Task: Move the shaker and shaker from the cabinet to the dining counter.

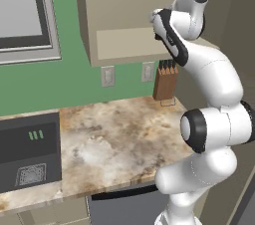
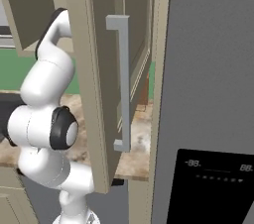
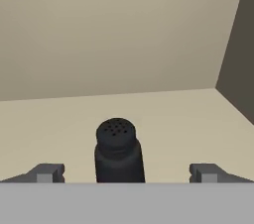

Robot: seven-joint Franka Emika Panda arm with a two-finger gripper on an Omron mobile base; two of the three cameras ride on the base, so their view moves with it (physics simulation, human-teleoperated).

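In the hand view a small black shaker [image 3: 118,151] with a holed rounded top stands upright on the beige shelf [image 3: 178,114] of the cabinet [image 1: 119,15]. My gripper [image 3: 126,173] is open, its two fingertips [image 3: 47,173] spread wide on either side of the shaker, not touching it. The arm reaches up into the open cabinet in the left base view, where the hand itself is hidden inside. The cabinet door [image 2: 99,69] with its long metal handle [image 2: 121,82] stands swung open. The dining counter is out of view.
A marbled worktop [image 1: 114,144] lies below the cabinet, with a wooden knife block [image 1: 165,80] at its back and wall outlets [image 1: 107,75] behind. A dark appliance [image 1: 27,152] sits at the left. A grey fridge [image 2: 213,109] stands to the right of the door.
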